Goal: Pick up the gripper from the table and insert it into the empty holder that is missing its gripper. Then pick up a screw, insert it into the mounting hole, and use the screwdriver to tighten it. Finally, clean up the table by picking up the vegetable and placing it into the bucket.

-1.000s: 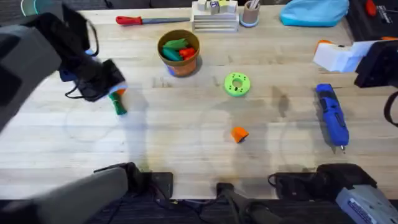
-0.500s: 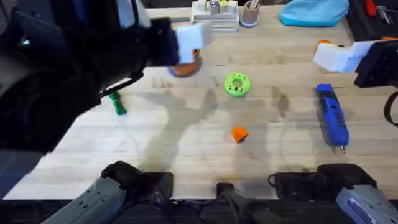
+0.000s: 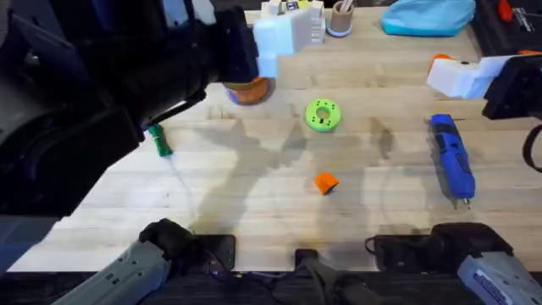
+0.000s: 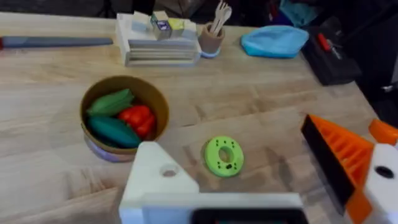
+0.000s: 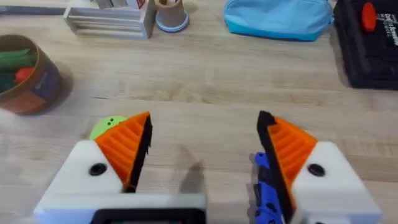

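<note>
The orange gripper tip lies on the table's middle. My left gripper hangs high over the bucket, open and empty. One of its fingers is the bare white holder; the other carries an orange ribbed pad. The dark-green vegetable lies at the left, beside the raised left arm. At the right the blue screwdriver lies flat, and my right gripper hovers open above its far end. The screw is out of view.
A lime-green ring sits between bucket and orange tip. Along the back edge stand a white rack, a cup, a blue cloth and a black case. The bucket holds toy vegetables.
The left arm has risen from beside the vegetable and swung back and right, over the bucket, close under the camera. The right arm and the table's things have stayed put.
</note>
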Tool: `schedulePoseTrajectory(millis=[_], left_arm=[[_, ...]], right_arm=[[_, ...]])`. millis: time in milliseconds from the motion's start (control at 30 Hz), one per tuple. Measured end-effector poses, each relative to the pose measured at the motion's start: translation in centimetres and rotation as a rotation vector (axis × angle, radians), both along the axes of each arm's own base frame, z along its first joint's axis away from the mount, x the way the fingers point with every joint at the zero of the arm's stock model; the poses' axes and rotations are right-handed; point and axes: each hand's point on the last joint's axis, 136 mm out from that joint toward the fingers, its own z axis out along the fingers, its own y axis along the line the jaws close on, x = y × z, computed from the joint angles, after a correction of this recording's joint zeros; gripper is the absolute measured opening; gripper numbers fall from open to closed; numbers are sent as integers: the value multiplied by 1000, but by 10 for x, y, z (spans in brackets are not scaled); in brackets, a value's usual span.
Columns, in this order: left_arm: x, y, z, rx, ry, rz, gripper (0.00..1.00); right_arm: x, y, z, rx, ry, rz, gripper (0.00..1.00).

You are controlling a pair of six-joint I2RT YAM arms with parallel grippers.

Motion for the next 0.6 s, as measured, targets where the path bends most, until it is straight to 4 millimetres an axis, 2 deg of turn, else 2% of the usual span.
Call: schedulePoseTrajectory(millis=[100, 200, 333, 400, 600], left_arm=[[-1, 1, -4, 13, 14, 2, 993], [1, -1, 1, 52, -37, -28, 993], [6, -15, 16, 147, -184, -150, 992], [5, -23, 17, 198, -248, -218, 992], [-11, -35, -9, 283, -391, -344, 993]], right_arm=[[0, 0, 0, 0, 0, 0, 993], [0, 0, 0, 0, 0, 0, 994], [0, 0, 0, 0, 0, 0, 992], [0, 0, 0, 0, 0, 0, 992], [0, 0, 0, 0, 0, 0, 992]])
